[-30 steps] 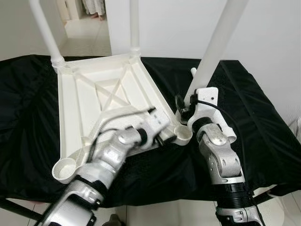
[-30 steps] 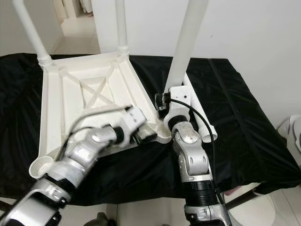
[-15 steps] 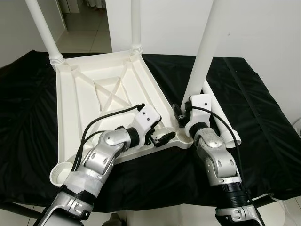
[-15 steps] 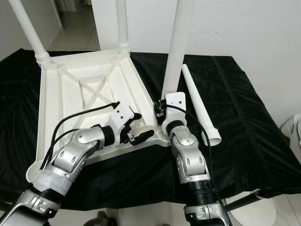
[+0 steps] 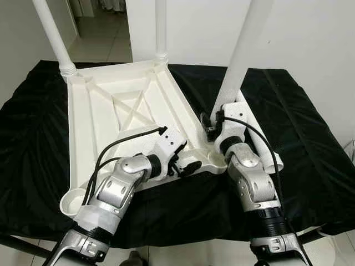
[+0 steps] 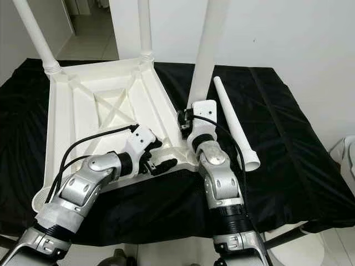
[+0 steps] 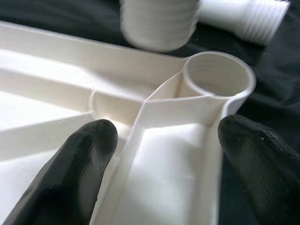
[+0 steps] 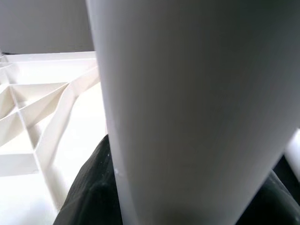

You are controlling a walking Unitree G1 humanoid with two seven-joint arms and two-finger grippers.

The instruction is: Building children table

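Note:
The white plastic table top (image 5: 105, 116) lies upside down on a black cloth, with two white legs (image 5: 52, 36) (image 5: 161, 27) standing in its far corners. My right gripper (image 5: 213, 124) is shut on a third leg (image 5: 238, 61) and holds it nearly upright. That leg's threaded end (image 7: 157, 23) hangs just above the near right corner socket (image 7: 218, 79). My left gripper (image 5: 188, 166) is open at that corner. Its two fingers (image 7: 70, 173) stand on either side of the rim and rib, apart from the plastic.
A loose fourth leg (image 6: 236, 124) lies on the cloth to the right of my right arm. The near left corner socket (image 5: 72, 202) holds nothing. The black cloth (image 5: 310, 138) drapes over the surface's edges, and a white wall stands behind.
My right gripper has carried the leg's lower end a little nearer and over the near right socket. My left gripper has settled at that corner's rim. The view shifted slightly.

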